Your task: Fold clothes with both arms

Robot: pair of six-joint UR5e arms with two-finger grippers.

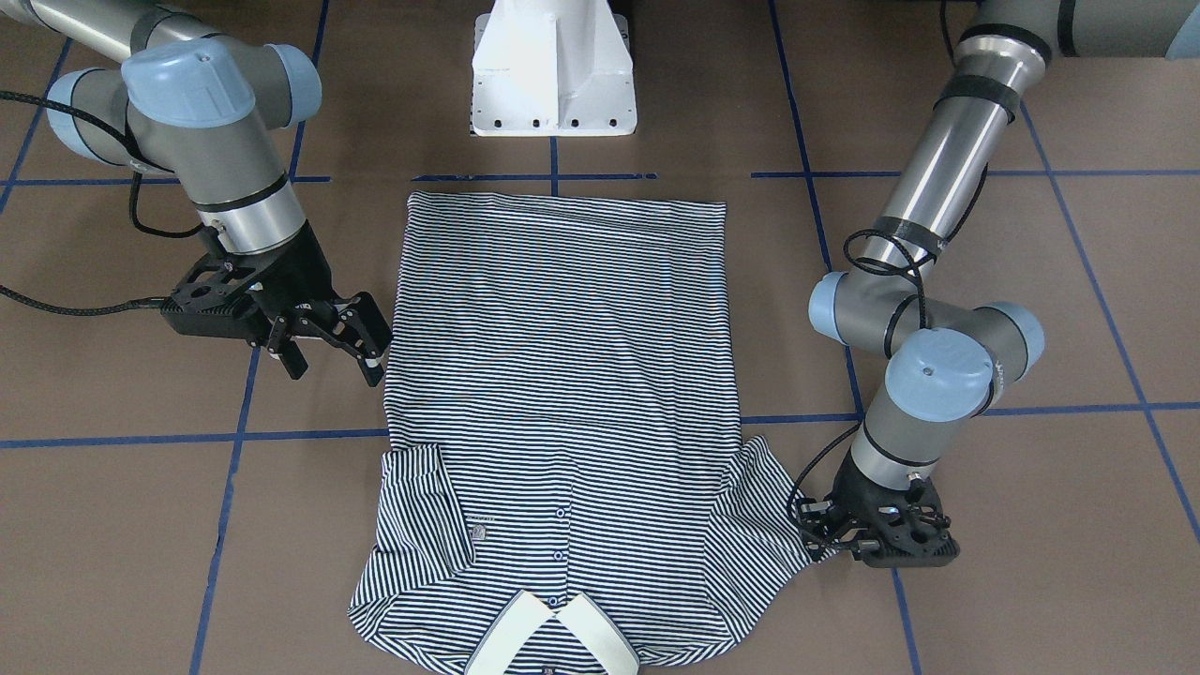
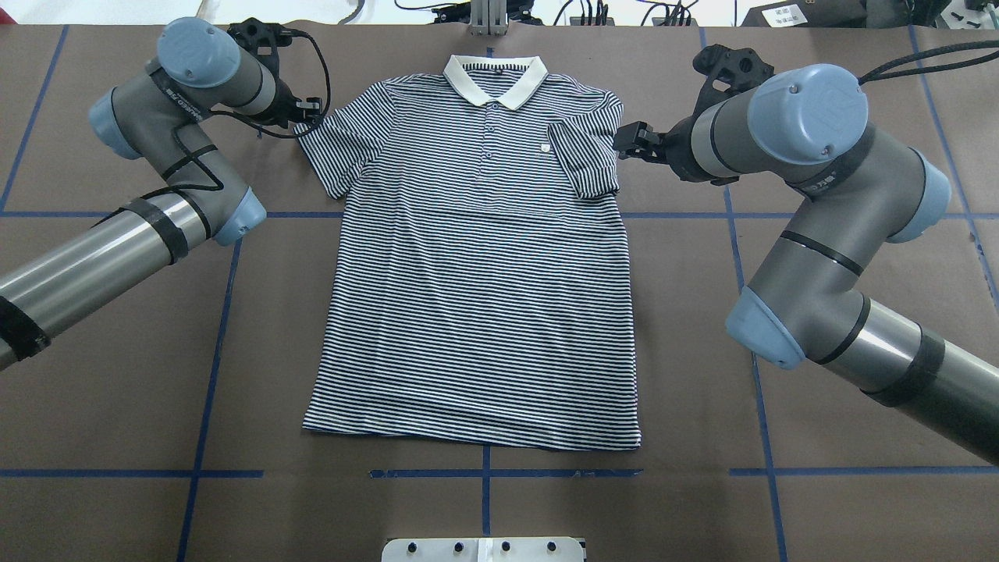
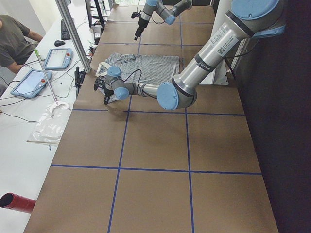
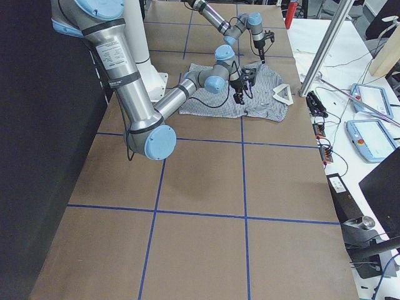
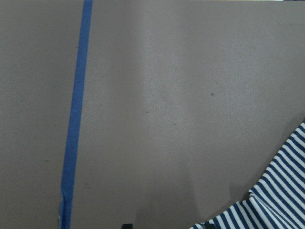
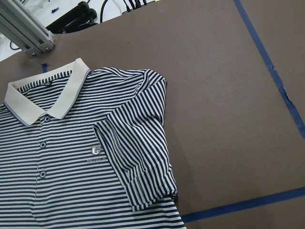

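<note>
The striped polo shirt (image 2: 476, 297) lies flat and front up on the brown table, with its white collar (image 2: 495, 78) at the far edge. One sleeve (image 2: 585, 160) is folded in over the chest beside the logo (image 6: 96, 150). The other sleeve (image 2: 339, 148) is spread out flat. My right gripper (image 1: 333, 361) hangs open well above the table, just off the shirt's side and apart from it. My left gripper (image 1: 820, 542) is low at the spread sleeve's tip. Its jaws are still closing and do not yet hold the cloth. The left wrist view catches only a sleeve corner (image 5: 281, 191).
The white pedestal base (image 1: 553, 75) stands behind the shirt's hem. Blue tape lines (image 2: 218, 328) cross the table. An aluminium post (image 6: 24, 28) rises beyond the collar. A person (image 3: 12, 39) sits at a side bench with tablets (image 3: 31, 82).
</note>
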